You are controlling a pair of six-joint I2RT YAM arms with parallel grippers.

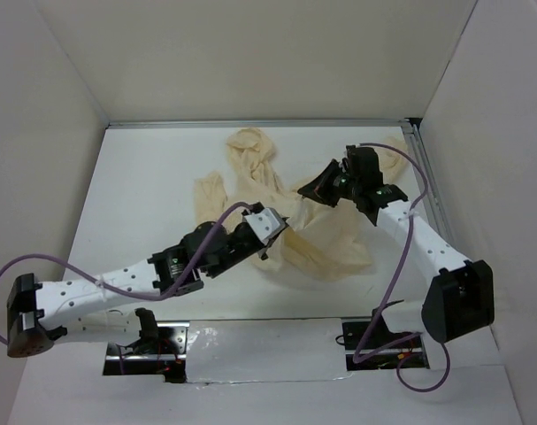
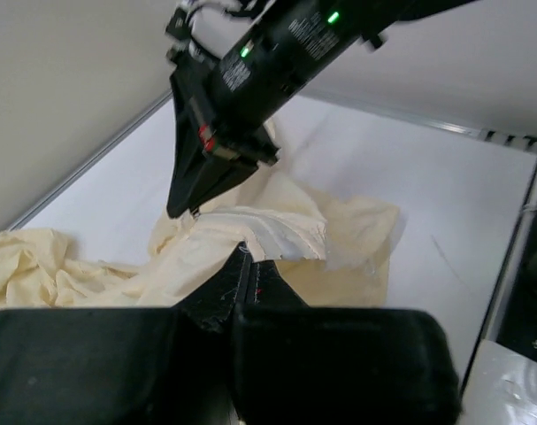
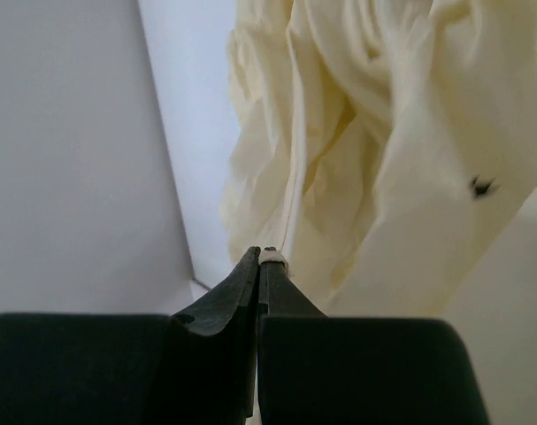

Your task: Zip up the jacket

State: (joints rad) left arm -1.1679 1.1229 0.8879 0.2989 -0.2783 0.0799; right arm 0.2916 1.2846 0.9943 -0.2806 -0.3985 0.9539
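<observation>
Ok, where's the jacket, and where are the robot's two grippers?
jacket (image 1: 334, 252): top view, on its wrinkled middle between the arms.
left gripper (image 2: 248, 257): left wrist view, at its shut tips against the fabric.
right gripper (image 3: 262, 258): right wrist view, at its shut tips pinching a pale edge.

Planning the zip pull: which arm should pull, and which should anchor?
Probably right. The right gripper pinches a small white piece at the edge of the jacket, possibly the zip tab. The left gripper is shut on fabric close by, suited to anchoring.
</observation>
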